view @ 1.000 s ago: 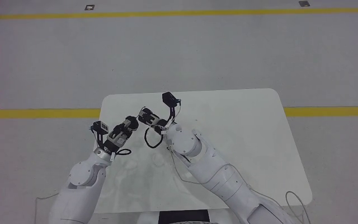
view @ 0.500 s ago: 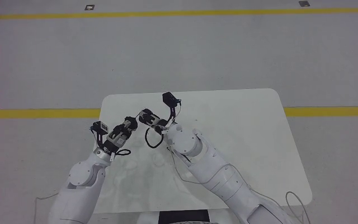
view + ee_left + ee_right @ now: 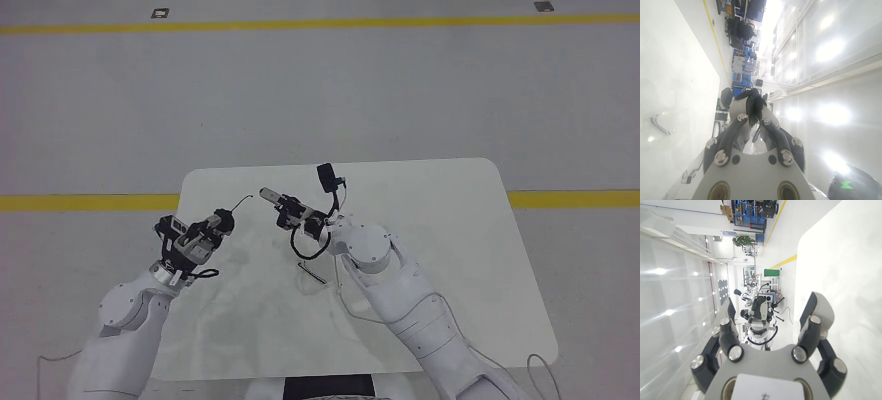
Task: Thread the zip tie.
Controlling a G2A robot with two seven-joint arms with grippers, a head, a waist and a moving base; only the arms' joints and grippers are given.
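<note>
Near the left edge of the white table, the left gripper clamps the zip tie; the right gripper, fingers apart, hovers just right. Yellow-lined floor surrounds.

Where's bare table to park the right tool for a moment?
The table's right half, from the right arm to the right edge, is bare. Crowded at left centre: the left tool grips the zip tie, the open right tool close by, a loose black strip beside the right arm.
</note>
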